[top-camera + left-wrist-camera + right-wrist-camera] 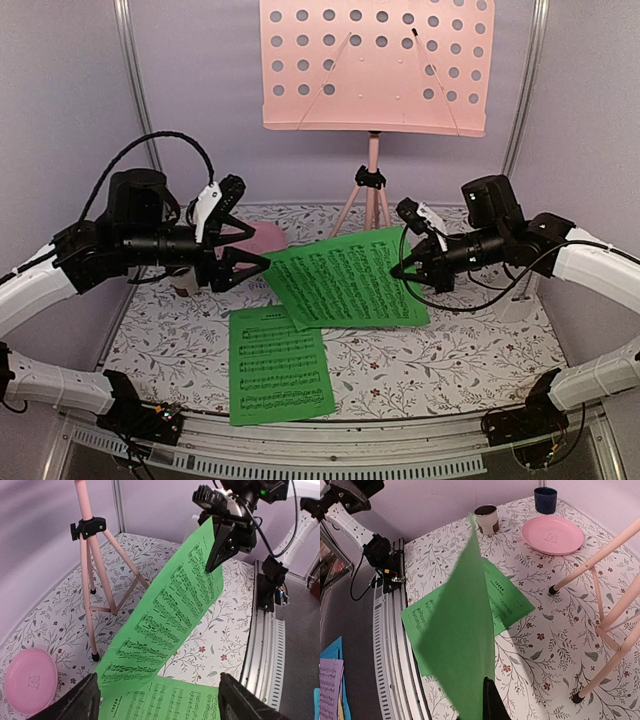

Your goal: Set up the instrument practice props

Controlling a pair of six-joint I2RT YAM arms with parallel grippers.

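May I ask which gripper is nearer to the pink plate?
Left. The left gripper is open beside the pink plate; the right gripper, shut on the raised green sheet, is across the table.

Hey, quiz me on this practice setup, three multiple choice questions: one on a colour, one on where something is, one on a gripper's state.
1. The stand's perforated desk is: A green, B pink, C white.
2. The flat green sheet lies: A on the desk, B on the table near its front edge, C hanging off the desk.
3. The right gripper is: A open and empty, B shut on the desk, C shut on the raised green sheet.
Answers: B, the desk shows pink; B, it lies flat on the floral tabletop; C, its tips pinch the sheet's right edge.
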